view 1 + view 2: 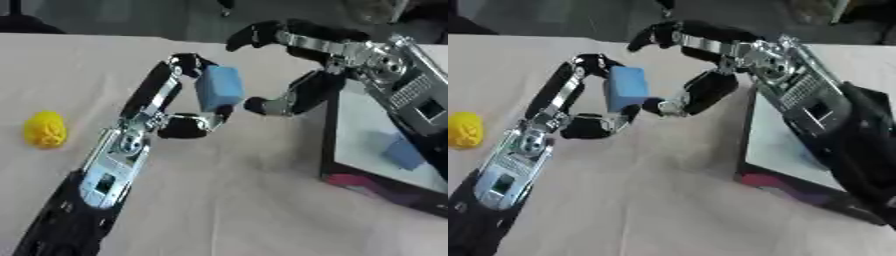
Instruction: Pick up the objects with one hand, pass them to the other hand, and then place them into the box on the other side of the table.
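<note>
Mid-table, the left hand pinches a blue block between fingers and thumb. The right hand, fingers spread apart, reaches around it. A box sits at the table's right edge, a yellow object at its left edge

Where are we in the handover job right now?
Done, it seems: one blue object already lies in the box on the right. In hand: the left hand pinches a blue block above the table, and the right hand is open beside it, not yet gripping. Left: finish the pass, box the block, then the yellow object at the left.
</note>
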You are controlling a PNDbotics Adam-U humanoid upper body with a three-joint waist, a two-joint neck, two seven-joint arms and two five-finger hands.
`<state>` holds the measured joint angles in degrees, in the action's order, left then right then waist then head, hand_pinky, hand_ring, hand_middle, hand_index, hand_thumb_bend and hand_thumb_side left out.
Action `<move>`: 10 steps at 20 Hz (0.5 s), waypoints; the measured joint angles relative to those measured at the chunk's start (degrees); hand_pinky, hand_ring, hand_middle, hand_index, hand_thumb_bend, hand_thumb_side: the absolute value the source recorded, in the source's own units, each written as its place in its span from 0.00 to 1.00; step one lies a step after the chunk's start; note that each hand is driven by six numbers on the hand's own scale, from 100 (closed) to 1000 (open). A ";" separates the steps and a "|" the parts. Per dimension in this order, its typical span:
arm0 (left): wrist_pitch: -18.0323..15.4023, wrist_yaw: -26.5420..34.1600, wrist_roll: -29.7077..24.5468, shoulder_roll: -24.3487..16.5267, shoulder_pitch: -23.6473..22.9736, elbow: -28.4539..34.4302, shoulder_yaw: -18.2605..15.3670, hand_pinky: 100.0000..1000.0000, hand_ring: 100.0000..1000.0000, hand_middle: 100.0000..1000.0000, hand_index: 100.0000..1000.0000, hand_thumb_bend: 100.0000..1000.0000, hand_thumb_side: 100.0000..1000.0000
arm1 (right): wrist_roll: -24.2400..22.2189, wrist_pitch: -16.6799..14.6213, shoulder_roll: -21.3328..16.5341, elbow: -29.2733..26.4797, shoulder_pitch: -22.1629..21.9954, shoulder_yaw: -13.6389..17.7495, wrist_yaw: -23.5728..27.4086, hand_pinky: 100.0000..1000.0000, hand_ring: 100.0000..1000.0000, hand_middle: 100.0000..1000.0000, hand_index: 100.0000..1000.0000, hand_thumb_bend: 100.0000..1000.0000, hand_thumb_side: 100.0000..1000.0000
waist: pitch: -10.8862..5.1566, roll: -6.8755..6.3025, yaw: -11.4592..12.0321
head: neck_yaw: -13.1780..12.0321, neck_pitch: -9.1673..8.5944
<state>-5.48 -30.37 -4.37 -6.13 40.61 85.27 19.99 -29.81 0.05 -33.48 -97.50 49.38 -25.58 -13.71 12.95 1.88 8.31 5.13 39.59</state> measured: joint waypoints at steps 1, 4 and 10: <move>-0.04 -0.01 -0.01 0.15 0.00 0.00 0.01 0.71 0.74 0.51 0.47 0.00 0.06 | 0.09 -0.17 0.15 0.31 0.05 -0.12 -0.34 0.94 1.00 0.90 0.89 0.29 0.28 | 0.00 0.09 0.12 | 0.04 0.00; -0.27 -0.01 0.13 0.19 0.10 0.08 0.03 0.71 0.74 0.51 0.47 0.00 0.06 | 0.26 -0.84 0.64 1.21 0.06 -0.56 -1.35 0.94 1.00 0.88 0.87 0.29 0.27 | 0.00 0.12 0.39 | 0.09 -0.02; -0.82 0.00 0.68 0.20 0.18 0.37 0.33 0.71 0.73 0.51 0.47 0.00 0.07 | 0.99 -1.48 1.02 2.67 0.08 -0.70 -3.05 0.93 1.00 0.80 0.80 0.29 0.25 | 0.00 0.32 0.59 | 0.18 -0.43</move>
<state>-6.29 -30.37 -3.69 -5.93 40.79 85.64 20.32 -28.82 -1.42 -32.46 -94.83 49.45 -26.28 -16.76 12.95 2.20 8.90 5.31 39.16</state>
